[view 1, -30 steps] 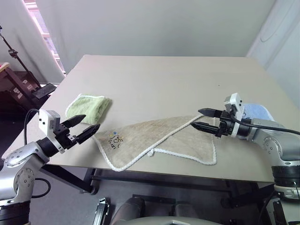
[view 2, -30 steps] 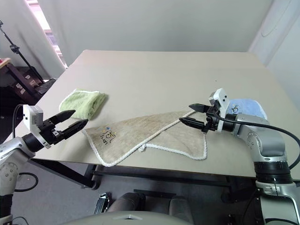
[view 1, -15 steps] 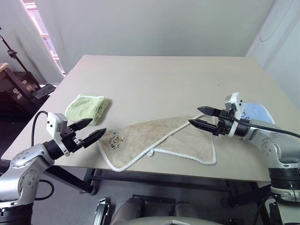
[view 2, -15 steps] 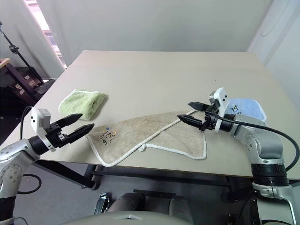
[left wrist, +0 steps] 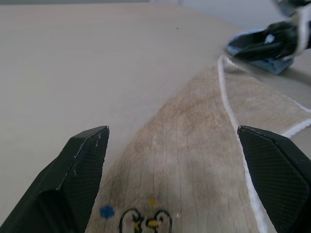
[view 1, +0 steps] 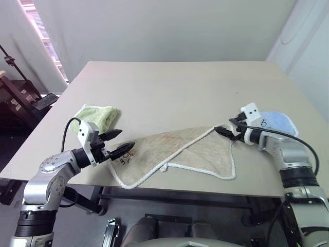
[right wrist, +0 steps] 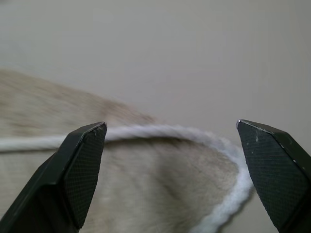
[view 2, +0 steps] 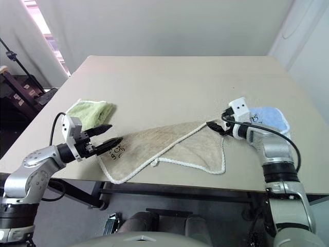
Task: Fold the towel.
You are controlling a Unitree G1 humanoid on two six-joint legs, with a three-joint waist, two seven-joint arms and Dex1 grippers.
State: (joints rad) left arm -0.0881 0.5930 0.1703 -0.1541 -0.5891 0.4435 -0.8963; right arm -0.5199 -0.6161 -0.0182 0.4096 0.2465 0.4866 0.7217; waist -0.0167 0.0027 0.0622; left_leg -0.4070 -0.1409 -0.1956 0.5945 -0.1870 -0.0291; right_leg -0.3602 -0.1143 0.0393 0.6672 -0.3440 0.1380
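Towel (view 1: 180, 154), limp and light, lay rumpled on the table (view 1: 169, 92); both open claws, left (view 1: 117, 142) and right (view 1: 224, 130), flanked its corded corners, the likeliest grips.

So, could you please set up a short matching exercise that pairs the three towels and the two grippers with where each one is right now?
Things:
1. beige towel
2. green towel
3. blue towel
4. left gripper
5. right gripper

Places:
A. folded, near the table's left edge
B. open, at the beige towel's far right corner
C. spread near the table's front edge
D. open, at the printed logo corner
E. behind the right arm, near the right edge

Pairs: 1-C, 2-A, 3-E, 4-D, 5-B
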